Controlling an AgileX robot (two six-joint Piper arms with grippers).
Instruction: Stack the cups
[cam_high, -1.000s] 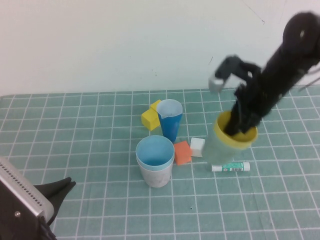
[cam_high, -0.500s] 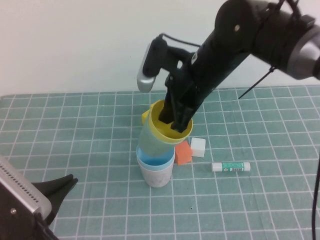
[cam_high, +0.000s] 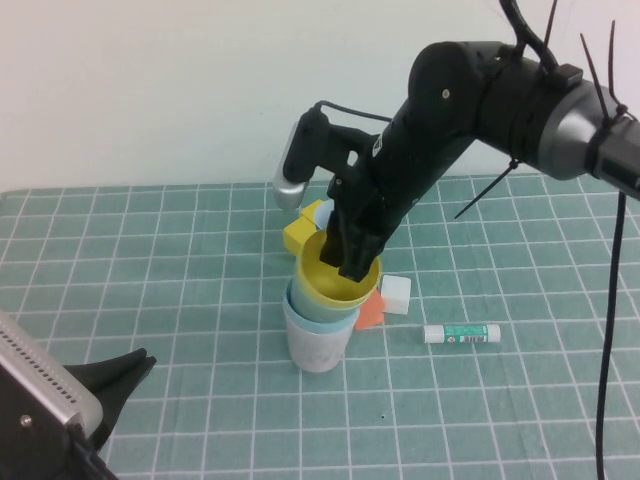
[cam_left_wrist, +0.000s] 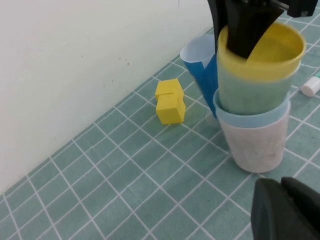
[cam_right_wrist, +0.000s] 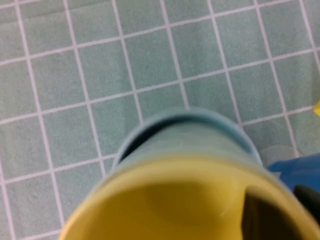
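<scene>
The cups stand nested in one stack at mid table. A pale pink cup (cam_high: 318, 348) is at the bottom, and a light blue cup (cam_high: 300, 306) sits in it. A pale green cup (cam_left_wrist: 252, 92) holds a yellow cup (cam_high: 325, 282) inside. My right gripper (cam_high: 352, 262) reaches down from the far right into the yellow cup's mouth, at the rim on its far side. In the right wrist view the yellow cup (cam_right_wrist: 165, 200) fills the foreground above the light blue rim (cam_right_wrist: 185, 117). My left gripper (cam_high: 140, 365) sits shut at the near left corner, empty (cam_left_wrist: 287, 210).
A dark blue cup (cam_left_wrist: 199, 62) stands just behind the stack. Two yellow cubes (cam_high: 300, 232) lie next to it. An orange cube (cam_high: 371, 313) and a white cube (cam_high: 396, 293) are right of the stack. A glue stick (cam_high: 462, 333) lies further right.
My right arm carried the green and yellow cups from the right side over to the stack. It then lowered them into the light blue cup. The left arm stayed still.
</scene>
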